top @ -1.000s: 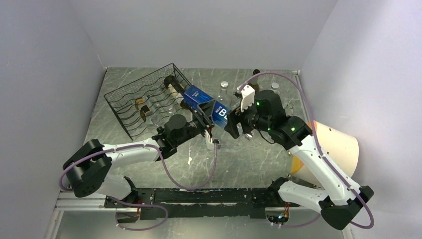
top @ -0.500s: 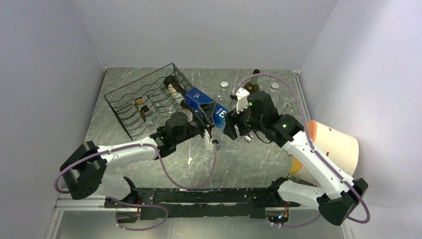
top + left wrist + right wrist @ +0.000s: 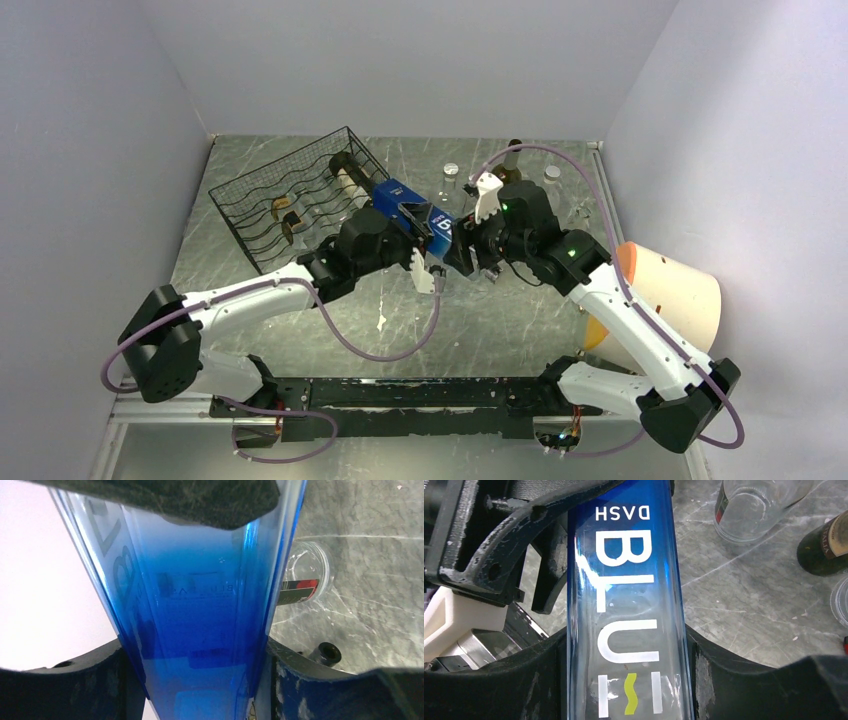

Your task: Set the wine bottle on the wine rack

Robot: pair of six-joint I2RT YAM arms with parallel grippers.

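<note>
Being Held by Both Grippers: Blue Wine Bottle Beside the Rack

The blue wine bottle (image 3: 405, 200), lettered "BLU DASH" in white, is held tilted above the table. Its far end is right by the right-hand corner of the wine rack (image 3: 270, 205); whether the two touch cannot be told. It is not yet laid in a tier. The bottle is clamped by the left gripper (image 3: 200, 685), whose black fingers are pressed against both sides of the blue glass. It is also gripped by the right gripper (image 3: 626, 680), whose jaws are drawn in so that both pads are seen flush on its sides. In the overhead view the two grippers are set nose to nose on the bottle, near the middle of the table.

A dark bottle with a tan label (image 3: 345, 172) is lodged at the right end of the black wire rack. Past the right gripper, a clear glass bottle (image 3: 756, 505) and a dark green bottle (image 3: 824, 542) are seen on the grey marbled table (image 3: 500, 320). A cream cylinder with an orange rim (image 3: 670, 295) is seen by the table's right side.
</note>
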